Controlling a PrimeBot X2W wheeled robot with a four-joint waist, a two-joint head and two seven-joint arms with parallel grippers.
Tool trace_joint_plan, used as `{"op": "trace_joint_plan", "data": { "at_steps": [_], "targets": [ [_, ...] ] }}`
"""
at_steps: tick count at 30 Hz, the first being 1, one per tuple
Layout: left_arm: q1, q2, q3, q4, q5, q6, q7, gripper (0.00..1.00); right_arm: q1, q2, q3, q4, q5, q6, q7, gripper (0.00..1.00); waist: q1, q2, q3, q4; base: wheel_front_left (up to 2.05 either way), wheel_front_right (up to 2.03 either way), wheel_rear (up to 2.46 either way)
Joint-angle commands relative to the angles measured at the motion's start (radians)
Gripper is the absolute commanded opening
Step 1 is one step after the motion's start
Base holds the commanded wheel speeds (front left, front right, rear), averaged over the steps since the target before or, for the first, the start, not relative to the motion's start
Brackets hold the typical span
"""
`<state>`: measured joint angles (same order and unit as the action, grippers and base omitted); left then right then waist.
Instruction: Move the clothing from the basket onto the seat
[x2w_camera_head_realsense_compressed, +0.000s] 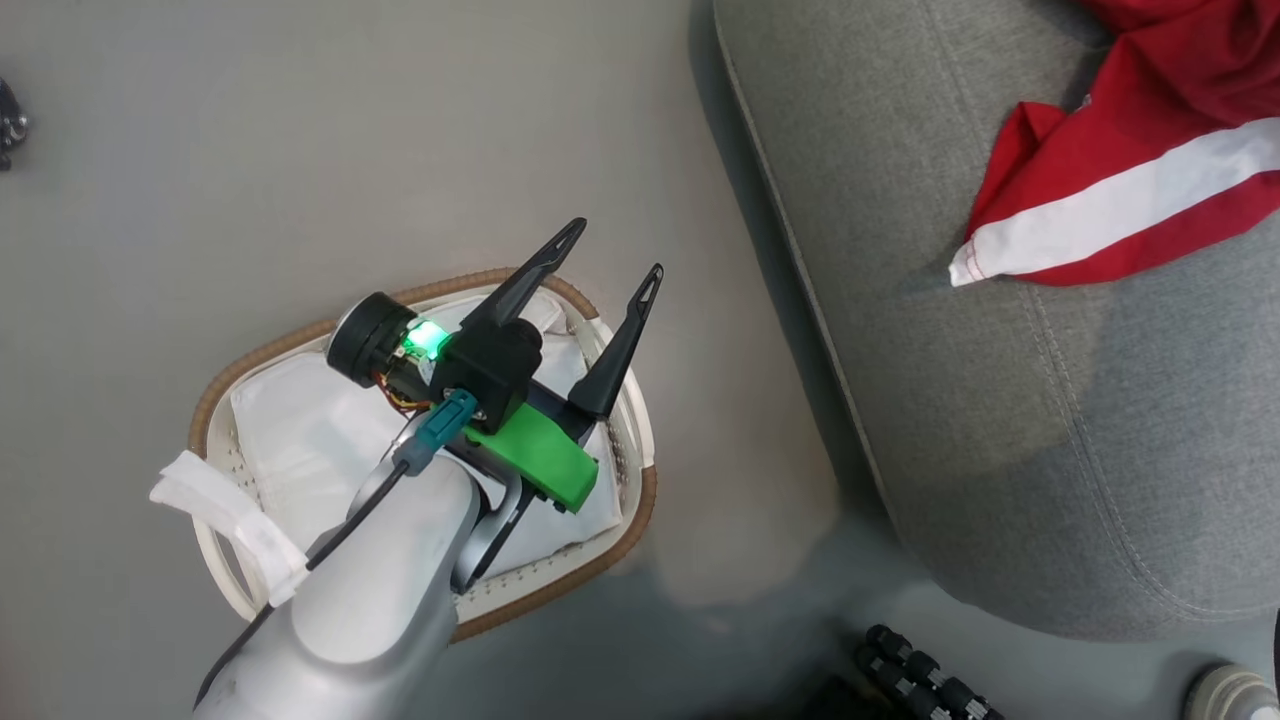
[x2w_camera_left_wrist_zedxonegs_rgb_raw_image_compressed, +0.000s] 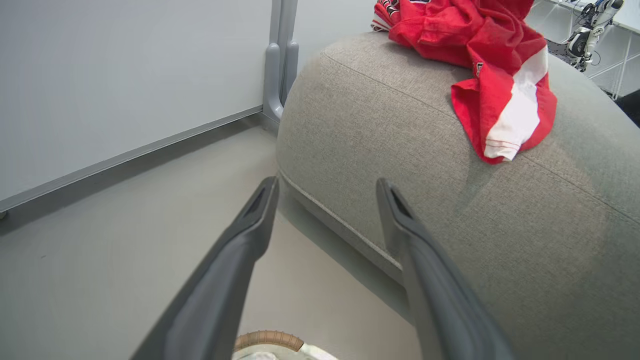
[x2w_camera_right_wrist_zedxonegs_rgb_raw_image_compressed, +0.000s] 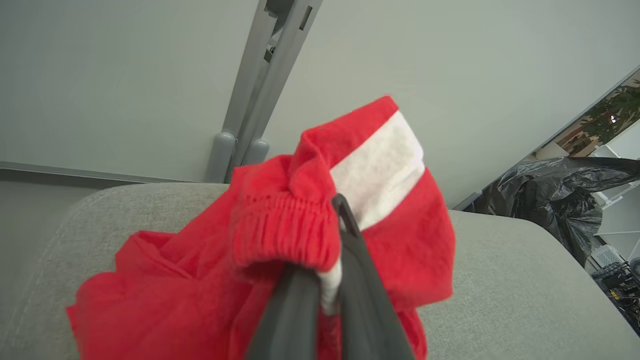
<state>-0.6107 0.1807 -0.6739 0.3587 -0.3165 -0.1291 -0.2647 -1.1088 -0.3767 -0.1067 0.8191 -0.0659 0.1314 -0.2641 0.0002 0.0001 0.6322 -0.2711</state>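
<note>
**Soft red sportswear: light, limp, best pinched at a thick edge**

The clothing (x2w_camera_head_realsense_compressed: 1120, 200) lies on the seat (x2w_camera_head_realsense_compressed: 1000, 420), a rumpled red heap with a white stripe, one hem reaching toward the cushion's edge. The right gripper (x2w_camera_right_wrist_zedxonegs_rgb_raw_image_compressed: 327, 235) is closed tight on part of it. Its 2 fingers pinch a ribbed, elasticated band of red cloth above the grey cushion, and the rest of the garment hangs in loose folds below.

The left gripper (x2w_camera_head_realsense_compressed: 615, 248) hangs over the basket (x2w_camera_head_realsense_compressed: 255, 355) with its fingers spread wide and nothing between them. Inside the basket only the white cloth liner (x2w_camera_head_realsense_compressed: 300, 420) shows, though the arm hides part of it.

The fabric looks thin and very light, with no stiffness, so it will probably drape and trail from wherever it is held. It is not fragile, but smooth sports cloth may slip out of a shallow pinch. A bunched fold or the gathered waistband gives the fingers more to bite on than a single flat layer. When reaching into the basket, the liner could be caught by mistake, so go for red cloth alone.
</note>
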Motion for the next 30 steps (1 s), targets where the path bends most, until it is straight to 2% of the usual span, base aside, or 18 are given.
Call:
{"op": "trace_joint_plan", "data": {
  "at_steps": [1,7,8,9,10,11,20,30],
  "targets": [
    [-0.019,0.011,0.007,-0.004,0.004,-0.003,0.001,1.00,0.024,0.005,-0.008,0.009,-0.010,-0.001,-0.001,0.00,-0.0002,-0.0001,0.040,0.024,0.00,0.00,0.00],
    [-0.016,0.010,0.015,0.000,0.007,-0.003,0.001,1.00,0.077,0.037,-0.021,0.016,-0.030,-0.001,-0.001,0.00,-0.0002,-0.0001,0.037,0.012,0.00,0.00,0.00],
    [-0.013,0.008,0.014,0.000,0.006,-0.003,0.001,1.00,0.087,0.041,-0.021,0.016,-0.032,-0.001,-0.001,0.08,-0.0002,-0.0001,0.034,0.010,0.00,0.00,0.00],
    [-0.009,0.006,0.014,0.001,0.004,-0.003,0.001,1.00,0.101,0.046,-0.020,0.014,-0.032,-0.001,0.000,0.22,-0.0002,-0.0001,0.027,0.007,0.00,0.00,0.00],
    [-0.005,0.004,0.015,0.001,0.001,-0.003,0.001,1.00,0.109,0.051,-0.019,0.011,-0.033,-0.001,0.000,0.84,-0.0002,-0.0001,0.021,0.005,0.00,0.00,0.00],
    [0.001,0.002,0.016,0.003,-0.002,-0.003,0.001,1.00,0.122,0.055,-0.015,0.006,-0.032,-0.001,-0.001,1.00,-0.0002,-0.0001,0.012,0.002,0.00,0.00,0.00],
    [0.063,-0.026,0.050,0.009,-0.028,-0.003,0.001,1.00,0.274,0.063,0.037,-0.051,-0.005,-0.001,-0.001,1.00,-0.0002,-0.0001,-0.119,-0.019,0.00,0.00,0.00],
    [0.167,-0.071,0.139,0.016,-0.049,-0.003,0.001,1.00,0.350,0.012,0.139,-0.091,0.028,-0.001,-0.001,1.00,-0.0002,-0.0001,-0.324,0.008,0.00,0.00,0.00]
  ]
}}
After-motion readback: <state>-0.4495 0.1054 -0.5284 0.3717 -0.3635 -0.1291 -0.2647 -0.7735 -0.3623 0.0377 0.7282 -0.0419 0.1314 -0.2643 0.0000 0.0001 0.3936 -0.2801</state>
